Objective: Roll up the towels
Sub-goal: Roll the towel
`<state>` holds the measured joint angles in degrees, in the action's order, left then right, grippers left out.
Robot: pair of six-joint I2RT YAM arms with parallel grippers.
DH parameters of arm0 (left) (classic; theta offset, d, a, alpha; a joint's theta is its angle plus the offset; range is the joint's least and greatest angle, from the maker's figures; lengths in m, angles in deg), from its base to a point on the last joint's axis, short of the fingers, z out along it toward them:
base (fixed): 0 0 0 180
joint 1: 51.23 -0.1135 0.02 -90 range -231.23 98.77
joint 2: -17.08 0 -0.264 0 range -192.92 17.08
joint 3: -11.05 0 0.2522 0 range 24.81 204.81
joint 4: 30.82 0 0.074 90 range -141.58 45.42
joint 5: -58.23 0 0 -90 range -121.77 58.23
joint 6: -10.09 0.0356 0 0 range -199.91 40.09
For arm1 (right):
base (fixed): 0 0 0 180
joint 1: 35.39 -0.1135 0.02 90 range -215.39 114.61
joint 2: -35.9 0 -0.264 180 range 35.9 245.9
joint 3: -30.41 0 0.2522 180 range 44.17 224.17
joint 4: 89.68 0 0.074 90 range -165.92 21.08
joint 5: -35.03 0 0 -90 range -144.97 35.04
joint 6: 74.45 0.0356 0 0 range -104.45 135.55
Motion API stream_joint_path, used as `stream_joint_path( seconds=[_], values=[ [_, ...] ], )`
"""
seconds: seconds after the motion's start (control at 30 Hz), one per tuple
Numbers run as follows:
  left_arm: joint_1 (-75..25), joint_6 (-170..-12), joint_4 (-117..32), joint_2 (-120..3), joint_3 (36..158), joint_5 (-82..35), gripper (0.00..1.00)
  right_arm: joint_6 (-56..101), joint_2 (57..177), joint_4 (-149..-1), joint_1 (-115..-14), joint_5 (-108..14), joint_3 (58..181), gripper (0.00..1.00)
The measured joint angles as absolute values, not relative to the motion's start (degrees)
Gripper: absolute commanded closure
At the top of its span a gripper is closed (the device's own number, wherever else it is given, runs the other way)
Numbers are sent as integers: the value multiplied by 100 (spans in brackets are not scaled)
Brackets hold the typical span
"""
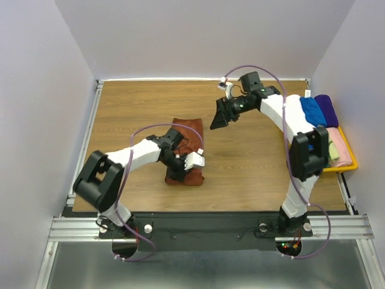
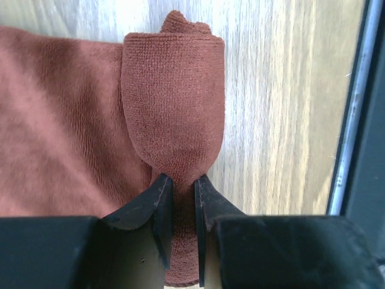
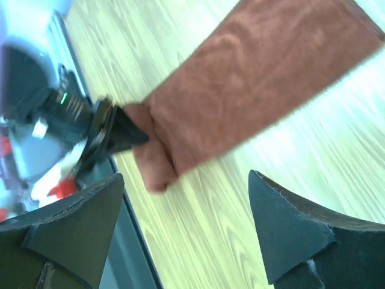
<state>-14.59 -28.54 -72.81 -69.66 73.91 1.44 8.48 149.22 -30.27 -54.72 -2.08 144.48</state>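
Note:
The rust-brown towel (image 1: 186, 137) lies on the wooden table, its near end turned into a short roll (image 2: 174, 102). My left gripper (image 1: 176, 173) is shut on that rolled end; in the left wrist view (image 2: 183, 198) both fingers pinch the cloth between them. My right gripper (image 1: 220, 117) hangs open and empty above the table, right of the towel's far end. The right wrist view shows the towel (image 3: 258, 78) and the left gripper ahead of my open jaws (image 3: 186, 223). The cream towel with green patches is not clearly in view.
A yellow tray (image 1: 348, 164) at the right table edge holds rolled towels: white, blue (image 1: 313, 111), purple (image 1: 328, 108) and pink (image 1: 340, 147). A metal rail (image 2: 355, 102) runs along the table's near edge, close to the roll.

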Motion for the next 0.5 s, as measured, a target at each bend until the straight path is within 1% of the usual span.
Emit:
stream_joint_path(
  seconds=[0.1, 0.13, 0.17, 0.33, 0.4, 0.5],
  values=[
    [-1745, -2626, -7906, -7657, 8010, 620, 78, 410, 14061, -3136, -5395, -473, 13723, 6],
    [-1865, -2576, -8147, -7899, 8250, 819, 80, 271, 13868, -3145, -5415, -536, 13511, 6],
    [-2001, -2510, -8437, -8177, 8521, 1046, 86, 91, 13593, -3123, -5450, -582, 13253, 6],
    [-2475, -2377, -9524, -9403, 9553, 1838, 85, -580, 12491, -3136, -5739, -899, 12239, 9],
    [-2604, -2349, -9950, -9827, 9927, 2071, 84, -818, 12214, -3162, -6232, -1332, 11939, 11],
    [-2700, -2294, -10398, -10232, 10270, 2273, 83, -999, 12144, -3337, -7148, -1887, 11644, 13]
  ],
)
